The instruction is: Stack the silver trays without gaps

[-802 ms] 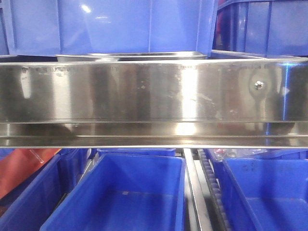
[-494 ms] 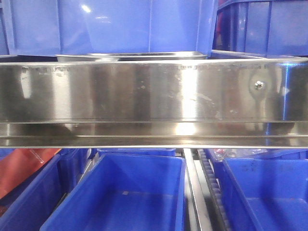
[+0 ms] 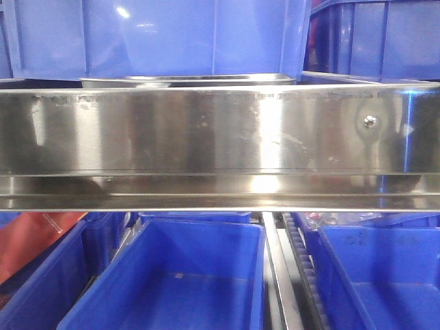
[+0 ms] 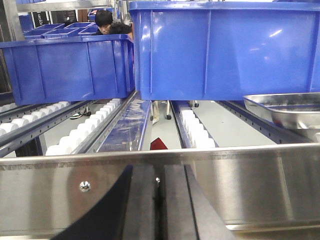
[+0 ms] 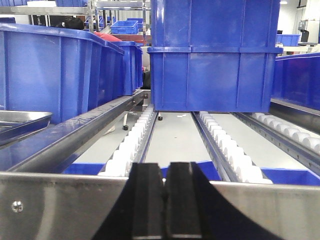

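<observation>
Roller-track shelving fills every view: white roller lanes (image 4: pixel 85 132) run away from me, carrying large blue plastic bins (image 4: pixel 225 50). On the front camera a long brushed-steel shelf rail (image 3: pixel 206 130) spans the full width, with a small screw (image 3: pixel 370 122) near its right end. An open blue bin (image 3: pixel 185 275) sits on the level below.

I see my left hand (image 4: pixel 159 200) low in its wrist view, level and pointing straight at the near face of the rail. Its black fingers (image 4: pixel 142 200) are pressed together with only a hairline seam between them, and they grip nothing. My right hand (image 5: pixel 165 200) is posed the same way, squared up to the rail. Its black pads (image 5: pixel 148 200) meet along a thin line and it is also empty.

The shallow shiny stainless-steel tray (image 4: pixel 290 107) lies on the shelf beyond the rail. It is at the right edge of the left wrist view, just beside the big bin. In the right wrist view it is at the far left (image 5: pixel 20 120). From the front, only its thin rim (image 3: pixel 185 80) shows just above the rail, left of centre, under a bin. I cannot tell whether it is one tray or several nested.

Against the two earlier front pictures I find nothing moved: the rail, tray rim and bins sit exactly where they were.
</observation>
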Robot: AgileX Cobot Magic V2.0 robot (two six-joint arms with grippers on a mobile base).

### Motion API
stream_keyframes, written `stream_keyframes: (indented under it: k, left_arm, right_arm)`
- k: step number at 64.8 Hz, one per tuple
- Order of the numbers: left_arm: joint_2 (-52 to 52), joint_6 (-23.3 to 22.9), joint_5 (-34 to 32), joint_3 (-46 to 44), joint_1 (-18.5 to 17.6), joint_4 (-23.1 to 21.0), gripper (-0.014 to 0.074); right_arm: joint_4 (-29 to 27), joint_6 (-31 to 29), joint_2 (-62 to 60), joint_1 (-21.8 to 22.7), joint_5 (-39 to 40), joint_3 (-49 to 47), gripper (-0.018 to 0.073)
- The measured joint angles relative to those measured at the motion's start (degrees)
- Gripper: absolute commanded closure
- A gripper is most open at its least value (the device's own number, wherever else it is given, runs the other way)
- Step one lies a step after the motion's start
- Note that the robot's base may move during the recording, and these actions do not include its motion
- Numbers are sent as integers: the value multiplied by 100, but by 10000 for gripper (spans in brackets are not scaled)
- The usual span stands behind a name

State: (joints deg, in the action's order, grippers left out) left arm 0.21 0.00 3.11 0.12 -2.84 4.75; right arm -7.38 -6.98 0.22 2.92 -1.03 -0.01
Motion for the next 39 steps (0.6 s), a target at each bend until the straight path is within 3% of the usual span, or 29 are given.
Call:
stream_keyframes:
  k: [22, 29, 39]
  left_arm:
    - [0, 0, -599, -30, 0, -56, 608]
    - [-2, 0, -311, -443, 0, -102, 608]
    - [42, 0, 411, -1368, 0, -104, 608]
  right_arm:
    - [-4, 89, -9, 0, 523, -60, 638]
    - [-4, 248, -9, 0, 453, -502, 638]
    - [-4, 287, -13, 0, -631, -1423, 638]
